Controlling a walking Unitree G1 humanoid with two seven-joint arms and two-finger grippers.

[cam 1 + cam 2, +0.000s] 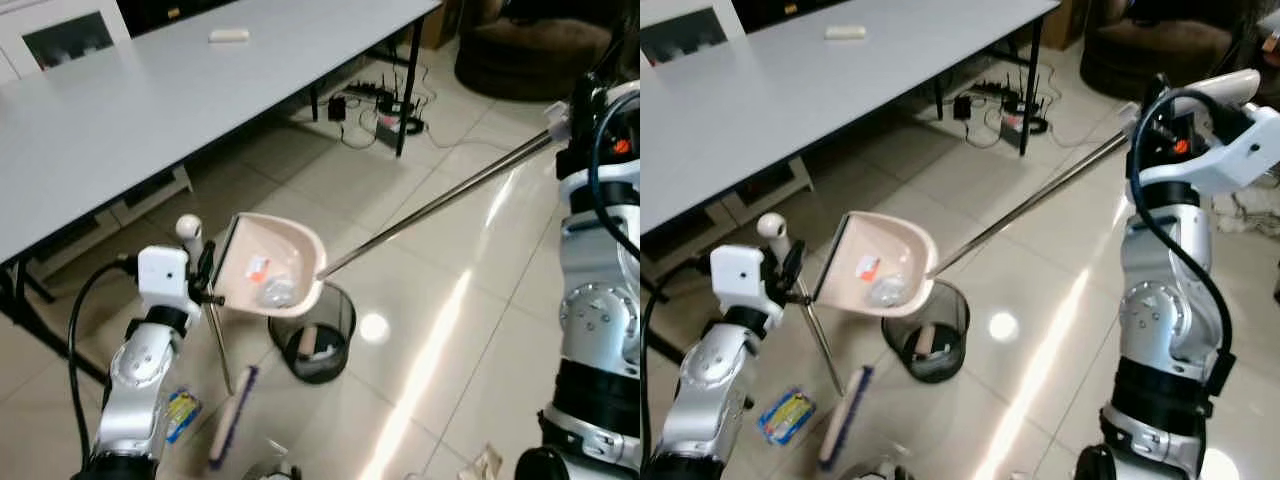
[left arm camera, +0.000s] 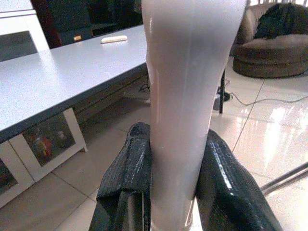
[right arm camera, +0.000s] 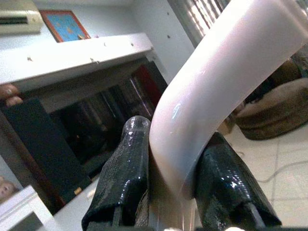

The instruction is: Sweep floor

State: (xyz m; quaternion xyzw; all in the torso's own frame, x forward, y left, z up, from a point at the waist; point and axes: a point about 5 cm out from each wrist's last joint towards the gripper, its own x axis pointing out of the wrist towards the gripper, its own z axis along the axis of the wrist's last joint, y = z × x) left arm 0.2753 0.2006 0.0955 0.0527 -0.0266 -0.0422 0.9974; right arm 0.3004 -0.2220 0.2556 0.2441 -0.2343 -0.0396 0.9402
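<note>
The left gripper [image 2: 171, 192] is closed on the pink handle [image 2: 190, 96] of a broom, beside the dustpan [image 1: 268, 265]. The dustpan holds some litter [image 1: 273, 290] (perhaps crumpled wrappers) and hangs tilted over the bin [image 1: 318, 340]. The right gripper [image 3: 178, 185] clamps the pan's handle [image 3: 216, 82] above its metal pole [image 1: 440, 205]. The brush head [image 1: 232, 415] lies on the floor.

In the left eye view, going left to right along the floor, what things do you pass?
Blue and yellow packet → purple-bristled brush lying flat → black mesh wastebasket, with the pink plastic dustpan held above it → round glare spot on the tile.
</note>
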